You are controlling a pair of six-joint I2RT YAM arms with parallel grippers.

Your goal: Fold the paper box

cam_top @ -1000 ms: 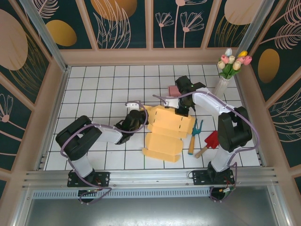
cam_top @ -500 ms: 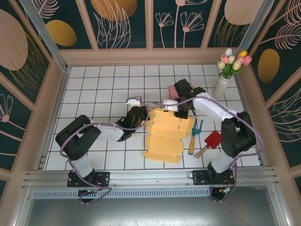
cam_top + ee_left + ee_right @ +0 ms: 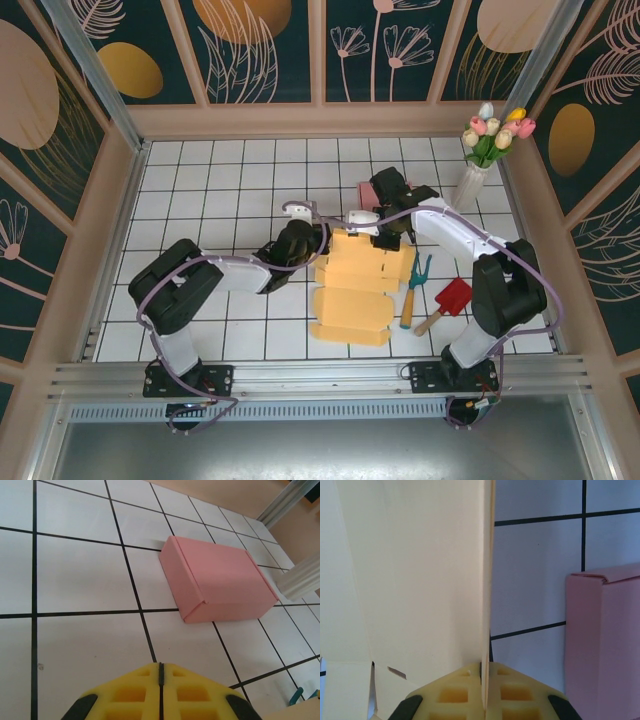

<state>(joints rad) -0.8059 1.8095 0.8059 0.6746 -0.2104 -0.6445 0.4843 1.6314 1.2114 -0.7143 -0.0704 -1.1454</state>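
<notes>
Reaching in from the lower left of the overhead view, the left tool [image 3: 300, 240] sits just left of centre, beside the left edge of the paper box [image 3: 355, 285]; whether it touches the sheet I cannot tell. In its own wrist view its yellow pads [image 3: 130, 695] press together with nothing between them, over the white tiles of the tabletop [image 3: 75, 575]. The paper box lies partly unfolded at the centre of the tabletop, pale yellow panels running down toward the lower middle of the frame. At its upper right corner the right tool [image 3: 388, 228] is clamped on a panel of the paper box, which stands edge-on in the right wrist view. A pink box [image 3: 364, 190] lies just above, a teal hand fork [image 3: 418, 270] and a red trowel [image 3: 452, 295] lie to the right, and a vase of tulips [image 3: 470, 182] stands at the upper right.
</notes>
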